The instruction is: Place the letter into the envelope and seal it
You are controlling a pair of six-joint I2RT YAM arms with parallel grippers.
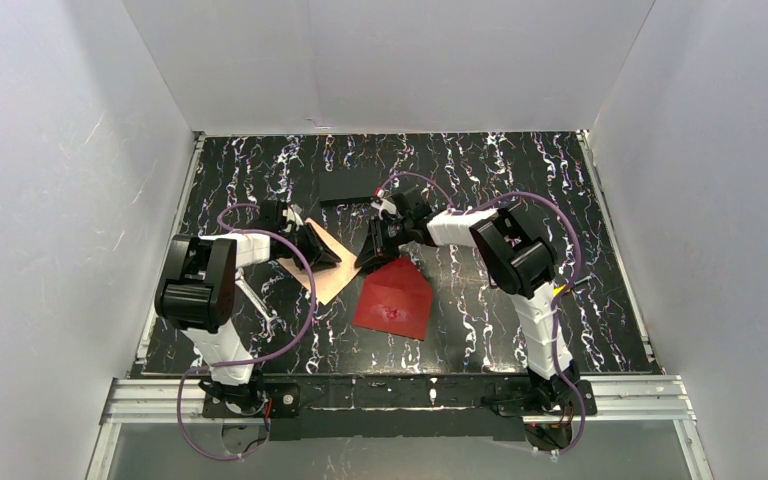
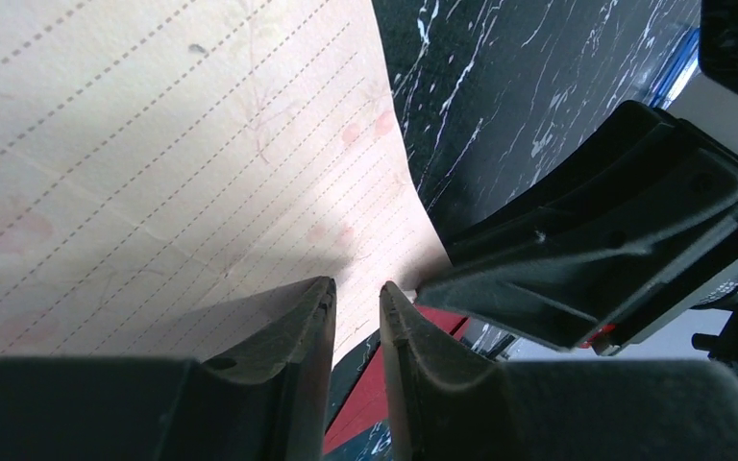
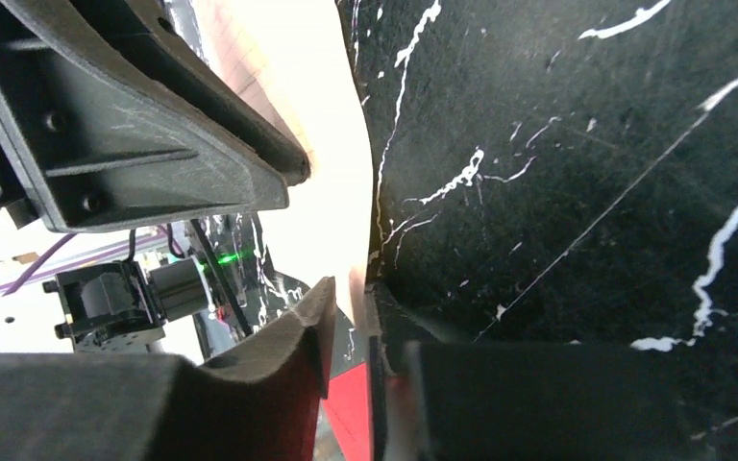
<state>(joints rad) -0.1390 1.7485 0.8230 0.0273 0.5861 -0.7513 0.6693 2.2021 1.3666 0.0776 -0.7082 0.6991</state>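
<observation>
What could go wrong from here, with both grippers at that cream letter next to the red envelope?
1. The right gripper is closing on the letter near one corner, the left gripper is slightly open over the sheet close by, and the sheet curves between them. A hard pull could crease or tear it, and the fingers could knock together.
2. The envelope lies flat and unheld on the table. The letter's edge might push it away rather than slide inside.

On the bench (image 1: 520, 200), the letter (image 1: 328, 278) is just left of the envelope (image 1: 393, 300) and slightly behind it — a small block (image 1: 348, 185) lies well behind the envelope.
</observation>
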